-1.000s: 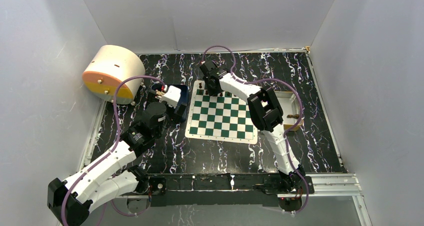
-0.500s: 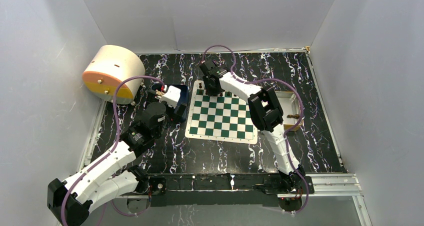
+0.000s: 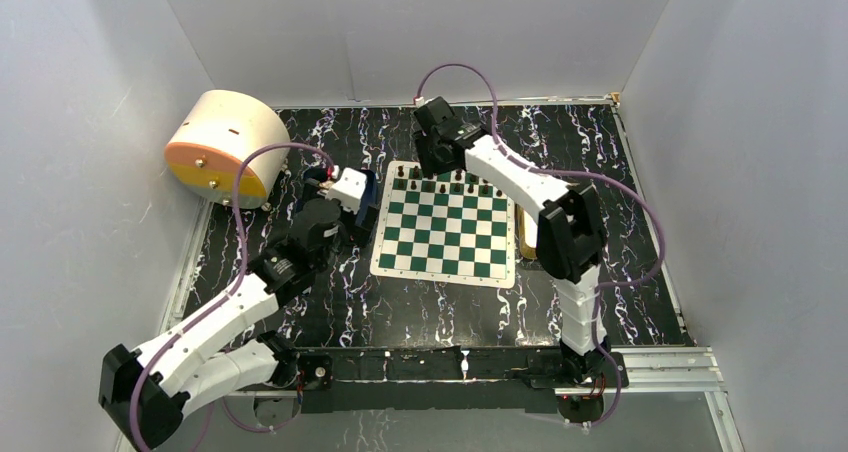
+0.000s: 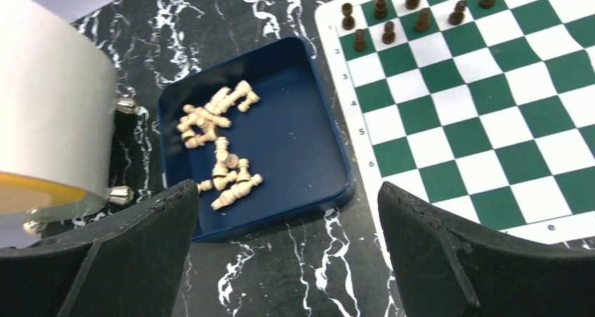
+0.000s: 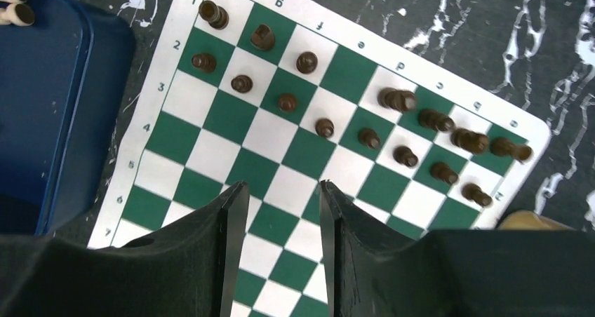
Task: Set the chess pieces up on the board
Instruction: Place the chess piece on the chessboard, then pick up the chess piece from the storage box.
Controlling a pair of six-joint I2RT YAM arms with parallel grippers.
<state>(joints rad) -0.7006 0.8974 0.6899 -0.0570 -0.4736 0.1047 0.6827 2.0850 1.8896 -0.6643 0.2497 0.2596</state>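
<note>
The board [image 3: 445,227] lies mid-table, green and white checks. Dark chess pieces [image 3: 440,185] stand in its two far rows; the right wrist view shows them [image 5: 324,127] upright across the board [image 5: 210,149]. My right gripper [image 3: 428,160] hovers over the far edge, and in its wrist view the gripper [image 5: 283,185] is open with nothing between its fingers. My left gripper [image 3: 350,197] hangs over a blue tray [image 4: 281,135] holding several pale pieces [image 4: 217,149]. That gripper [image 4: 288,189] is wide open and empty. The board [image 4: 491,106] and dark pieces [image 4: 387,31] lie to its right.
A cream drum with an orange face [image 3: 225,147] sits at the far left, close to the blue tray. A gold tin tray [image 3: 525,237] peeks out behind my right arm at the board's right edge. White walls enclose the table.
My right gripper has opened and pulled back from the board's far-left squares, its elbow swinging right. More dark pieces now show in the far rows. My left arm has edged forward over the tray.
</note>
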